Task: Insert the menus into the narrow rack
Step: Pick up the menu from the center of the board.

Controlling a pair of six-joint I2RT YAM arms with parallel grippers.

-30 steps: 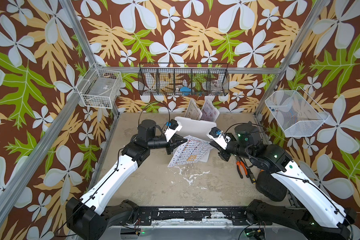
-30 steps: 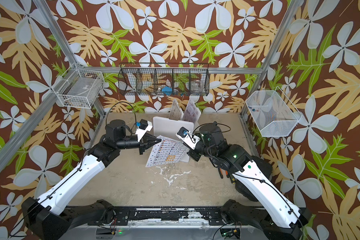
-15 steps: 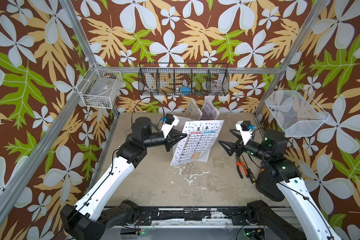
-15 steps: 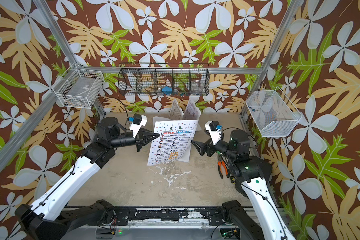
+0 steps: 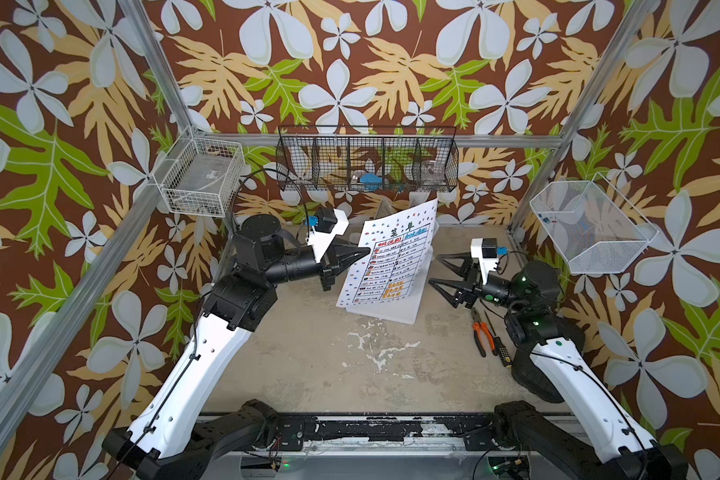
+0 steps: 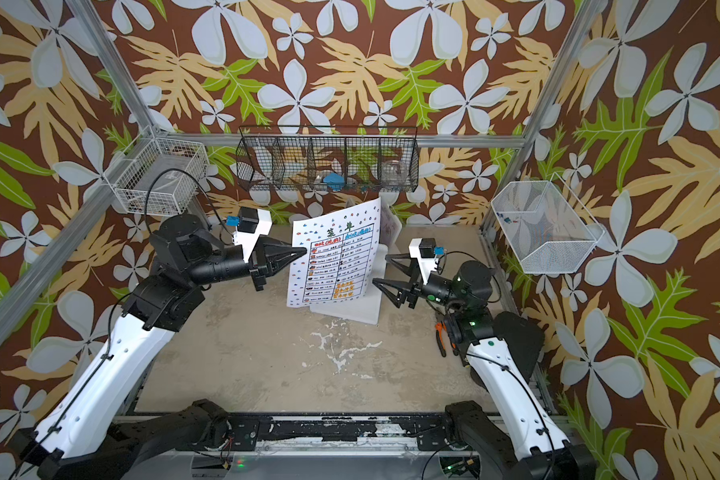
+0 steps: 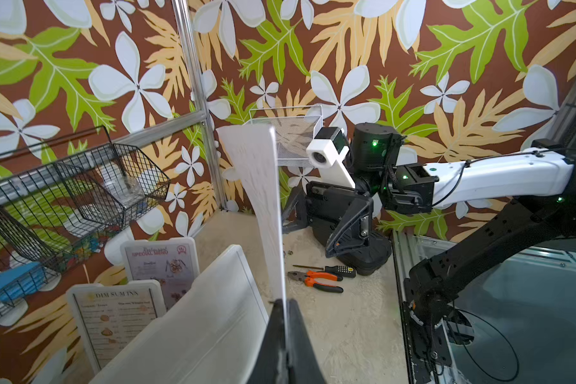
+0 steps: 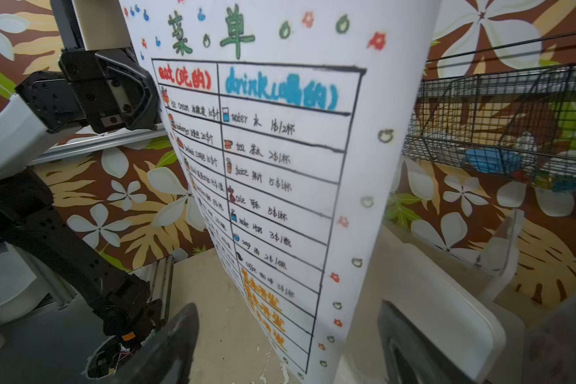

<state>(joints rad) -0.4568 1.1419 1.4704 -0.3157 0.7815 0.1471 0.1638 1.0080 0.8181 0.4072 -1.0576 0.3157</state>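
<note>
White menu [image 5: 391,257]: upright, 9 o'clock edge clamped in closed left pincer [image 5: 367,250]; right pincer [image 5: 433,269] at 3 o'clock, gaping, empty, just apart.

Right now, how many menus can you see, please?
3: the large white menu, pinched upright in the left hand; the DIM SUM INN menu and the SPECIAL MENU, standing behind it at the rack.

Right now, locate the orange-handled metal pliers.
The orange-handled pliers lie on the table's right side in both top views, beside a black screwdriver, near the right arm.
</note>
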